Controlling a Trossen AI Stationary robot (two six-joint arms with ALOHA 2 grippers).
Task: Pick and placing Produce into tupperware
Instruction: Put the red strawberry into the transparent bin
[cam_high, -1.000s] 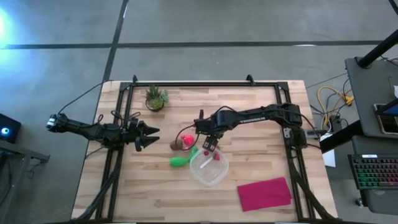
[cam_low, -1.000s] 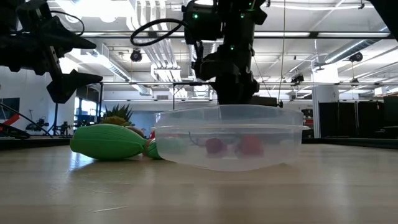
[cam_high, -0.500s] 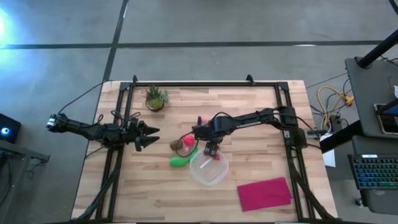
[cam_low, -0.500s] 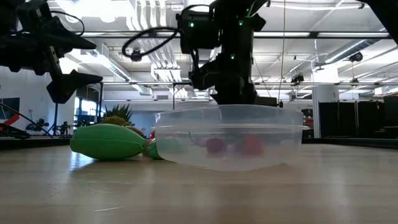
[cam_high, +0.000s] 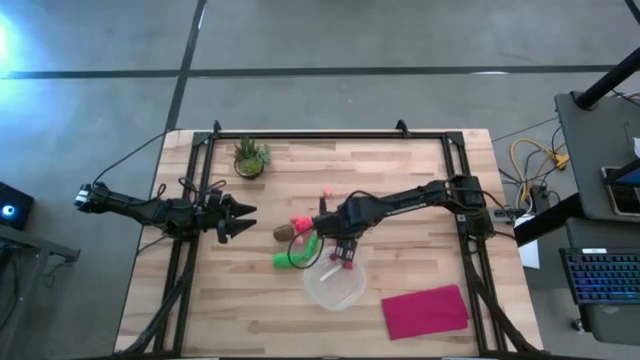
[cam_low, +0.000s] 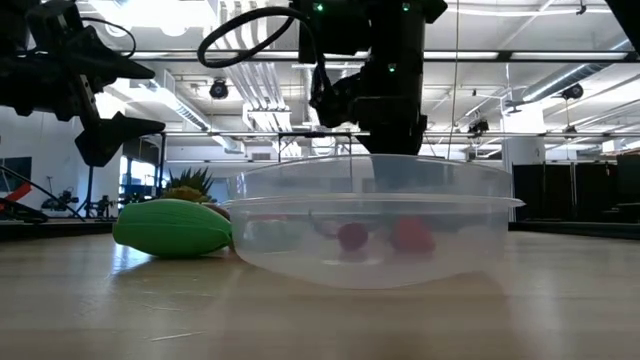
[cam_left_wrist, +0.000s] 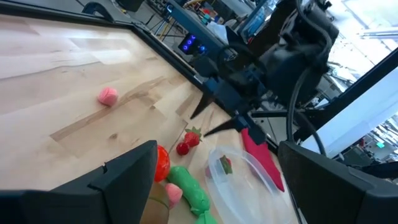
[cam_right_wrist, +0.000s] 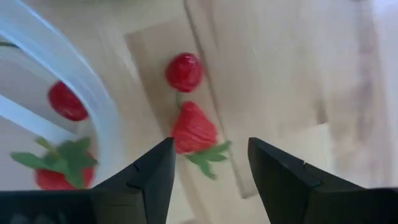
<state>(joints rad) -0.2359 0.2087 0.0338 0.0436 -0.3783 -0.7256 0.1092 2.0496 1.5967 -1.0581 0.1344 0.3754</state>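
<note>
Right gripper (cam_high: 343, 257): low over the middle of the table, at the far rim of the container, fingers (cam_right_wrist: 149, 180) spread apart with nothing between them. In the right wrist view a strawberry (cam_right_wrist: 193, 132) and a small round red piece (cam_right_wrist: 184, 71) lie on the bare wood just outside the container wall, the strawberry lined up with the gap between the fingers.

Left gripper (cam_high: 240, 220): waiting above the left part of the table, well apart from the produce, fingers (cam_left_wrist: 124, 180) open and empty.

Container (cam_high: 333, 288): round, clear, shallow; near the middle of the table, on the near side of the right gripper. It holds two red pieces (cam_low: 352, 236), one of them with green leaves, seen through the wall in the low view.

Green pieces (cam_high: 295, 254): elongated, lying just left of the container; whether they touch its wall cannot be told.

Brown oval (cam_high: 284, 232): on the table to the far left of the green pieces, close beside them.

Red-pink piece (cam_high: 300, 223): just right of the brown oval.

Small pink ball (cam_high: 325, 192): alone on the wood, farther back.

Potted plant (cam_high: 250, 157): far left part of the table.

Magenta cloth (cam_high: 425, 311): flat, near right part of the table.
</note>
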